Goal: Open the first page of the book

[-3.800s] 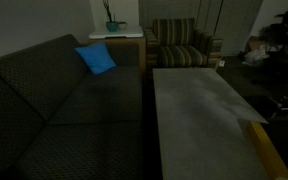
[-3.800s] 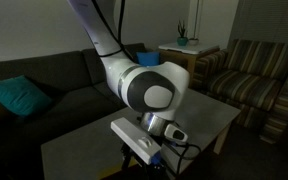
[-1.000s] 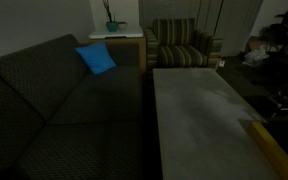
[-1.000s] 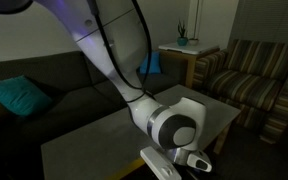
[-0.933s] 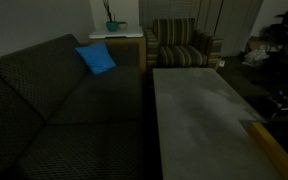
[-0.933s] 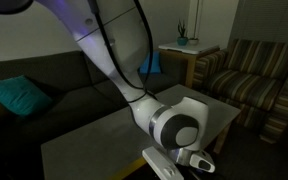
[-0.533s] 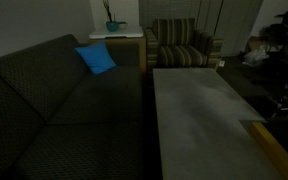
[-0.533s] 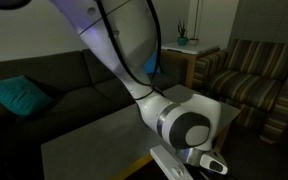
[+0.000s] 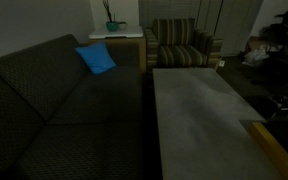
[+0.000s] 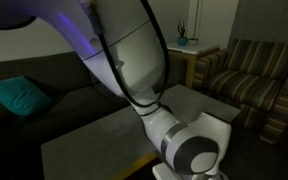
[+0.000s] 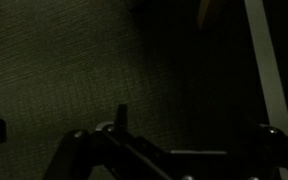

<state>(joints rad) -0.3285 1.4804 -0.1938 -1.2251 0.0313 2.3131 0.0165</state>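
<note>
While the book (image 9: 272, 148) lies at your desk's (image 9: 199, 110) near right corner, your fingers (image 11: 121, 120) are not clenched.

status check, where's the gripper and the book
Gripper in wrist view, open. Book: yellow edge at table corner, first page not discernible. Nothing seen lying by it.
</note>
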